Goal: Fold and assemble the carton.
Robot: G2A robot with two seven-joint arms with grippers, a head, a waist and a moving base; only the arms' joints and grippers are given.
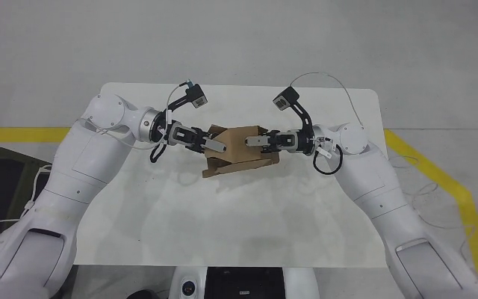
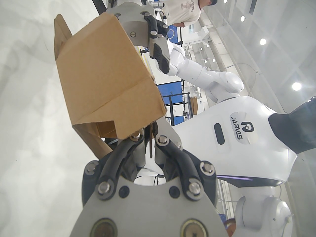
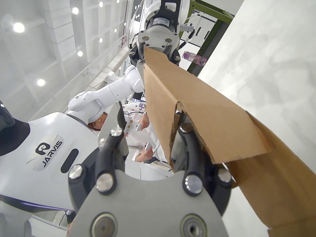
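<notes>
Brown cardboard carton (image 1: 237,146): held over middle of white bench (image 1: 299,217), between both arms. You could count body as opened into sleeve. End flaps hung loose, so folding and closing looked left for you. Left end effector (image 2: 148,138): pinched together on carton edge. Right end effector (image 1: 254,140): fingers well apart, straddling opposite wall, not clamped.

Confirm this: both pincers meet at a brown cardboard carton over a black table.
The table is white, not black, as the top view shows. The left pincer and right pincer do meet at the brown cardboard carton over it.
</notes>
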